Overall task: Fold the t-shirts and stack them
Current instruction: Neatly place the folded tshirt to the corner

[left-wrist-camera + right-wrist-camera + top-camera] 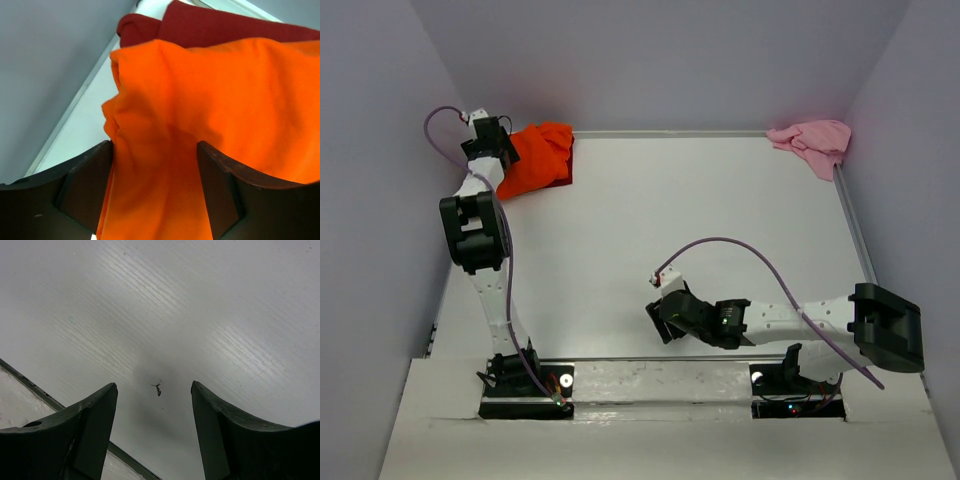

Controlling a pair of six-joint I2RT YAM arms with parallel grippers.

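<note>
Left claw (154, 150): fingers spread wide, out at the far left corner of the white worktop (700, 210), and nothing looks pinched.
Between the left claw's fingers (87, 185): the bright orange cloth t-shirt (225, 100) fills the whole gap, with a soft fold running down the middle. It seems to brush the inner edge of each dark finger, but whether it truly touches, I cannot tell.
Orange t-shirt: a rumpled heap right under and just ahead of the left claw, lying on top of the darker shirt.
Dark red cloth t-shirt (210, 27): beyond the left claw's tips and underneath the orange one. Its far edge peeks out past the orange, close to the pale grey wall (45, 60).
Right claw (154, 387): fingers apart and nothing between them, hanging low over bare worktop near the arm bases.
Below the right claw: plain white surface with one small dark speck (158, 388), almost dead centre between the two fingers.
Pale pink cloth t-shirt (815, 140): crumpled in the far right corner, well apart from the right claw, far ahead of it and off to its right. It is even farther across from the left claw.
Stack: orange on dark red beneath the left claw, with the pink one alone and unfolded.
Purple cable (740, 245): arcs up behind the right claw and runs back along its arm.
</note>
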